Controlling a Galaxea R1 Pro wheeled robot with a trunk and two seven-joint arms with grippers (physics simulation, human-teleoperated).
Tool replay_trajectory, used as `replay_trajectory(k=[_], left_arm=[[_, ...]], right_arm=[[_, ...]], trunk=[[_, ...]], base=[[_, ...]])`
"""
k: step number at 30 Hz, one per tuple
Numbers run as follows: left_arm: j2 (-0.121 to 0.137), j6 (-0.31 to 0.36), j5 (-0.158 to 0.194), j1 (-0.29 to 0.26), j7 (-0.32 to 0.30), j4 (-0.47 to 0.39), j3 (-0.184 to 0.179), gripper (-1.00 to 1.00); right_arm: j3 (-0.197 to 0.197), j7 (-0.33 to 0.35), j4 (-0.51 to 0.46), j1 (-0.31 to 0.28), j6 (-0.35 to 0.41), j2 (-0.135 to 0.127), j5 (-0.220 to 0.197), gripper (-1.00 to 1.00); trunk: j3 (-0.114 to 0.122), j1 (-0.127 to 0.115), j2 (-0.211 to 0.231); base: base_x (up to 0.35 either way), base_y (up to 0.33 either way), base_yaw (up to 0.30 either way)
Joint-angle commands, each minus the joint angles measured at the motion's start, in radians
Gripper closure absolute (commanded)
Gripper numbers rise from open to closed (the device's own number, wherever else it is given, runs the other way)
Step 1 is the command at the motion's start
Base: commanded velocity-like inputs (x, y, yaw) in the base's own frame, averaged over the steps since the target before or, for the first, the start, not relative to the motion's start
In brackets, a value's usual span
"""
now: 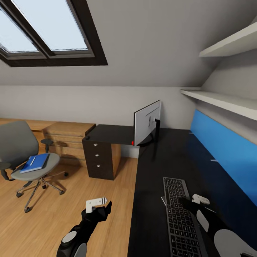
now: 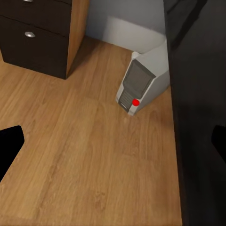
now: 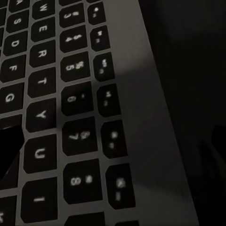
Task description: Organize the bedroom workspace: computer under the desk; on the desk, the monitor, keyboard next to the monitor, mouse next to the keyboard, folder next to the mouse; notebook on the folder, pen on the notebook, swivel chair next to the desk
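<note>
The slim black-keyed keyboard in its grey frame (image 1: 181, 217) runs off the head view's lower edge, its middle partly covered by the right arm; the small silver-grey tower computer (image 2: 143, 80) has its rear hidden behind the long black desk's (image 2: 200, 117) edge; the thin white pen (image 1: 32, 161) on the bright blue flat folder (image 1: 35, 162) is too small to make out clearly; the grey upholstered swivel chair (image 1: 16, 142) is cut by the left edge.

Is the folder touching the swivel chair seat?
Touching. The head view shows the folder lying flat on the swivel chair seat, with no gap beneath it.
</note>
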Motion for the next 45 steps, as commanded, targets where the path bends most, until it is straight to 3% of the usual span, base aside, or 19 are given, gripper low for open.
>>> replay_trajectory(k=[1, 7, 12, 45], left_arm=[[0.0, 0.003, 0.01, -0.001, 0.009, -0.001, -0.001, -1.0], [0.0, 0.003, 0.01, -0.001, 0.009, -0.001, -0.001, -1.0], [0.0, 0.003, 0.01, -0.001, 0.01, -0.001, -0.001, -1.0], [0.012, 0.004, 0.01, -0.001, 0.008, 0.0, 0.003, -1.0]], right_arm=[[-0.004, 0.004, -0.002, 0.0, 0.006, 0.0, -0.01, -1.0], [-0.004, 0.004, -0.002, 0.0, 0.006, 0.0, -0.01, -1.0], [-0.004, 0.004, -0.002, 0.0, 0.006, 0.0, -0.01, -1.0], [-0.004, 0.005, -0.002, 0.0, 0.0, 0.003, -0.011, -1.0]], trunk=[[-0.001, 0.0, -0.001], [-0.001, 0.0, -0.001], [-0.017, 0.019, -0.036], [-0.017, 0.019, -0.036]], base=[[0.0, 0.0, 0.0], [0.0, 0.0, 0.0], [0.0, 0.0, 0.0], [-0.069, 0.0, 0.0]])
